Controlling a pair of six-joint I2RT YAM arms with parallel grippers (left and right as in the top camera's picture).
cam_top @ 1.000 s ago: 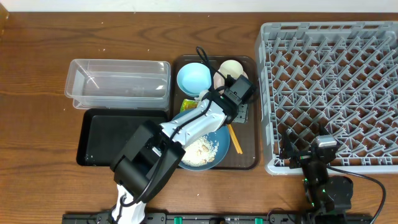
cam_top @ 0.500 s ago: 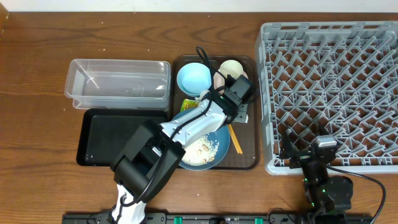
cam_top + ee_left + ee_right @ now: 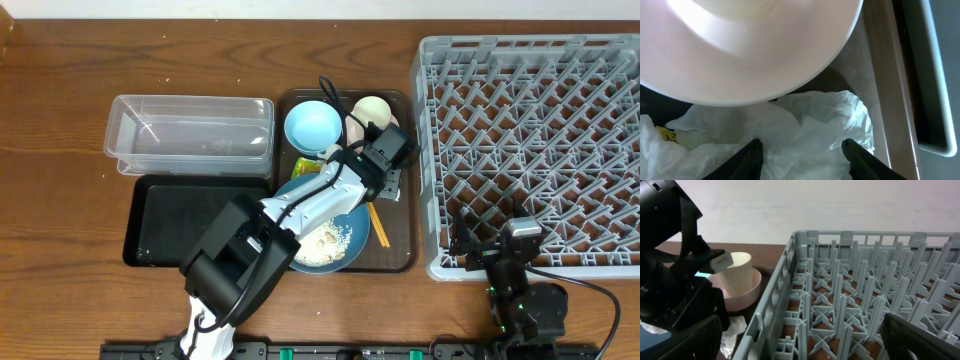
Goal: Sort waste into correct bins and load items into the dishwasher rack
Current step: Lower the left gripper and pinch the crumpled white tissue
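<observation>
A: Any word on the napkin?
B: Yep, just left of the rack, under the left claw's open fingers. Right claw spread wide, hovering by the rack's near-left corner.

The dishwasher rack is plain grey, a lattice pattern throughout; the table shows brown wood grain, and the serving tray is a darker brown. The tub is clear, the shallow tray black, the small bowl light blue, the cup cream, and the plate dark blue. The rice and napkin are white, the wrapper yellow-green.
</observation>
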